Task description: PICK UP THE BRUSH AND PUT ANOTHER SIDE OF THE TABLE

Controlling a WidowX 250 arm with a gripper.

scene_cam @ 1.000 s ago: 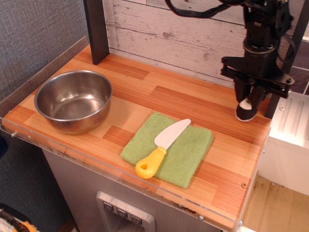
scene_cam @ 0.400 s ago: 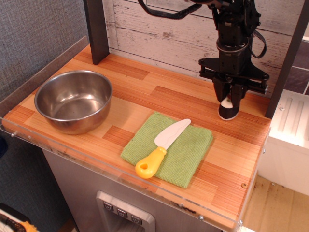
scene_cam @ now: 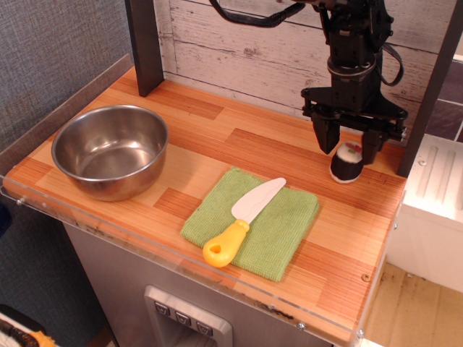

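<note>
The brush, a small black cylinder with a white top and red and green centre, stands on the wooden table near its back right corner. My gripper hangs just above it, open, with one finger on each side of the brush top. It holds nothing.
A steel bowl sits at the left. A green cloth lies at the front centre with a yellow-handled toy knife on it. A dark post stands at the back left; a white unit is beside the right edge.
The gripper carried the brush leftward along the back right, set it on the table, then opened and rose slightly off it.
</note>
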